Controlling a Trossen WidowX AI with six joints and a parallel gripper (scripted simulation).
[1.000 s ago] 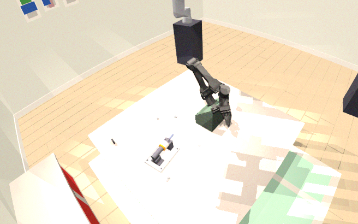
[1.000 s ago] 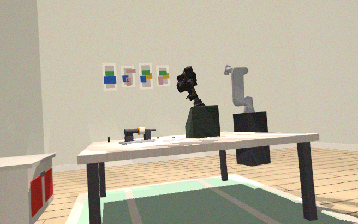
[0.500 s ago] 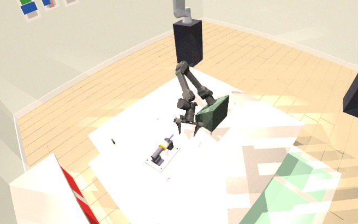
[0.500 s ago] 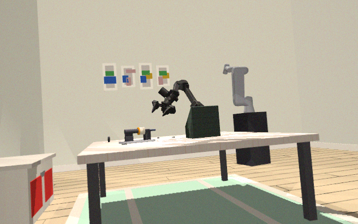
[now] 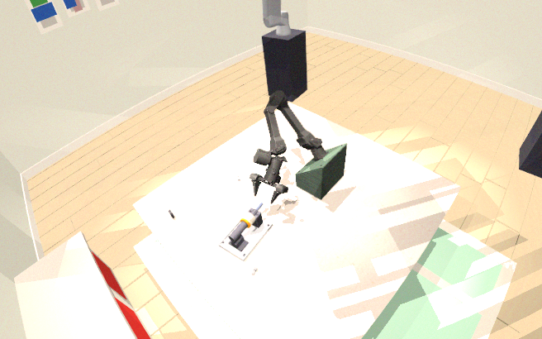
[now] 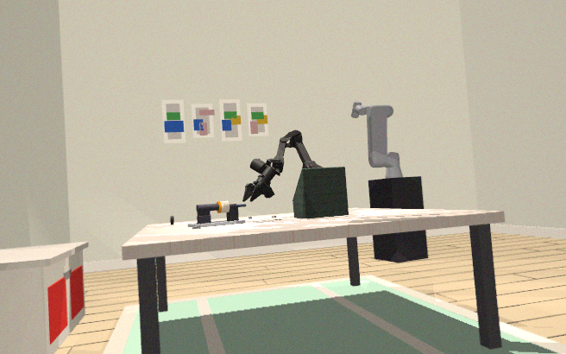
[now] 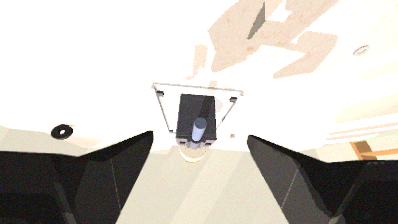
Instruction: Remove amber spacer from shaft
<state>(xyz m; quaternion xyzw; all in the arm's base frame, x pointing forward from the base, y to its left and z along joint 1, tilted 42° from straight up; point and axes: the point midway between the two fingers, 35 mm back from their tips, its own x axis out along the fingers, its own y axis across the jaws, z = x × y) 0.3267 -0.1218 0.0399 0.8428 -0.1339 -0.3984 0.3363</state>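
The blue-grey shaft (image 5: 259, 207) (image 6: 241, 205) (image 7: 198, 131) sticks out through the smaller dark support block (image 5: 258, 220) (image 6: 232, 213) (image 7: 190, 112). The amber spacer (image 5: 245, 222) (image 6: 219, 206) sits in line against the big dark housing (image 5: 238, 231) (image 6: 206, 206). Cream spacers (image 6: 224, 206) sit between it and the support block; their separate edges cannot be told. My gripper (image 5: 263, 198) (image 6: 248, 200) (image 7: 201, 137) is open and empty, above and just off the shaft's free end. In the wrist view the shaft end appears centred between the fingertips, pointing towards the camera.
The white base plate (image 5: 254, 239) (image 6: 215, 224) carries both blocks. A dark green wedge-shaped stand (image 5: 322, 181) (image 6: 323, 193) is under my arm's base. A small black ring (image 5: 172, 214) (image 6: 172, 219) (image 7: 60, 129) is off to one side. A pale ring (image 7: 361, 50) lies on the other.
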